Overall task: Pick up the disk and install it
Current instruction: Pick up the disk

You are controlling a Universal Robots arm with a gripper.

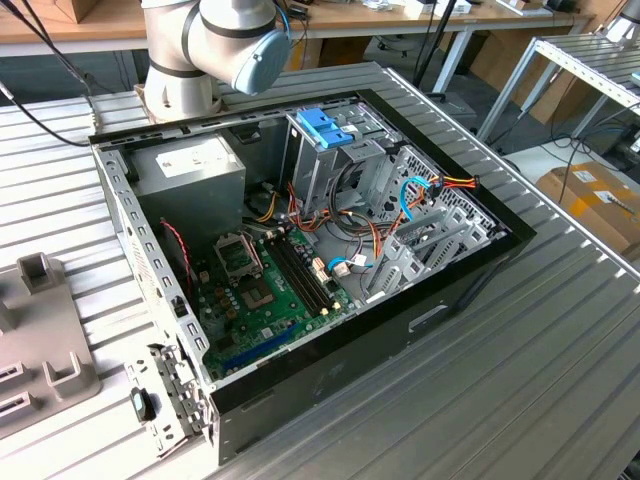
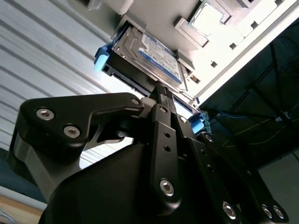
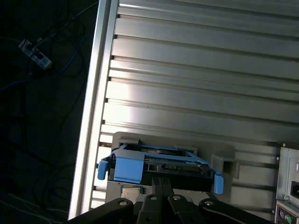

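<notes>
Slippage is the risk: the gripper (image 3: pixel 160 181) hovers above the disk (image 3: pixel 154 161), which lies in the grey holder (image 3: pixel 224 161); it does not have hold of the disk. A shallow, off-centre grasp could tilt the disk and catch its blue rails (image 3: pixel 128 169) on the holder.

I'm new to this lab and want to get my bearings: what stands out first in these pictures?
In the exterior view, the open computer case on the ribbed metal table catches the eye first, with its green motherboard and a blue bracket atop the drive cage. In the second wrist view, the disk, silver with light-blue rails, has the black pincer hovering above it.
</notes>
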